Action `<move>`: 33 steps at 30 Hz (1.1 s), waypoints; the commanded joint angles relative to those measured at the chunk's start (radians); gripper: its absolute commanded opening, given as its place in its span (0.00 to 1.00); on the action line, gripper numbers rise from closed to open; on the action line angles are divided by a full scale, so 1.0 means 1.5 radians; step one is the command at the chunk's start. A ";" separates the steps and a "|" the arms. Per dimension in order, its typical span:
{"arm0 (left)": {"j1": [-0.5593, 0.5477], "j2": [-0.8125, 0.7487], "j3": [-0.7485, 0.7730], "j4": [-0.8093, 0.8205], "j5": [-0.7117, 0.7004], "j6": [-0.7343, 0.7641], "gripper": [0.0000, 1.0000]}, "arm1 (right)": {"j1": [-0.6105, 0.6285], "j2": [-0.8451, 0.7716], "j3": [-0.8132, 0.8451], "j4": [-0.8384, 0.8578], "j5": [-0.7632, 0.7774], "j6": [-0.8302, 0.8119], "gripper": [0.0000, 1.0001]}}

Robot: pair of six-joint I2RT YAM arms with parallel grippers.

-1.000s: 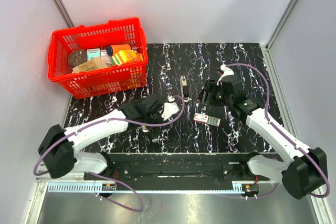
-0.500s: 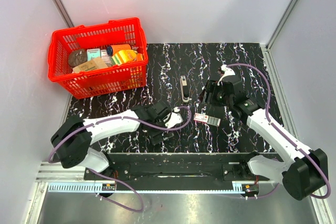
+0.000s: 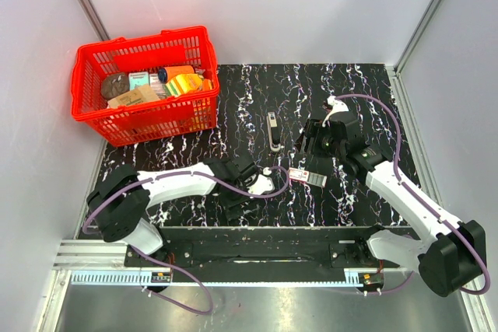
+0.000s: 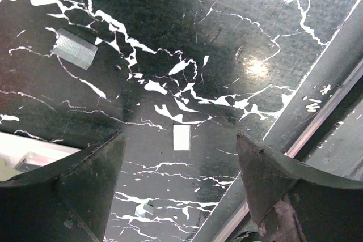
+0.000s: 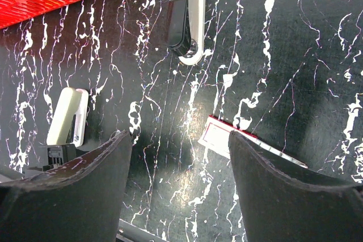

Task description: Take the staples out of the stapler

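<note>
I noted the left gripper (image 4: 180, 157) spread, empty, low by the table's (image 3: 366, 91) near edge, staple strip (image 4: 74, 49) just ahead, probably for pickup; right gripper (image 5: 178, 140) spread, empty, short of the stapler (image 5: 187, 15).

A short silver strip of staples (image 4: 74, 48) lies at ten o'clock on the black white-veined marble tabletop (image 4: 227, 38). A small white rectangular piece (image 4: 181, 137) shows between the left gripper's (image 4: 180, 140) wide-parted dark fingers (image 4: 74, 185).

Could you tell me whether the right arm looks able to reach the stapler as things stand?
Probably yes: the stapler lies in the open on the table just ahead of the open, empty right claw, with nothing between them; the box sits off that line.
</note>
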 commanded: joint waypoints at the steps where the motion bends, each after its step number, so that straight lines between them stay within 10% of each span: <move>1: -0.005 0.020 0.034 -0.006 0.033 0.023 0.81 | 0.004 0.001 0.029 0.002 0.019 -0.008 0.74; 33: -0.014 0.072 0.015 -0.001 0.007 0.042 0.55 | 0.003 -0.006 0.028 -0.004 0.019 -0.016 0.74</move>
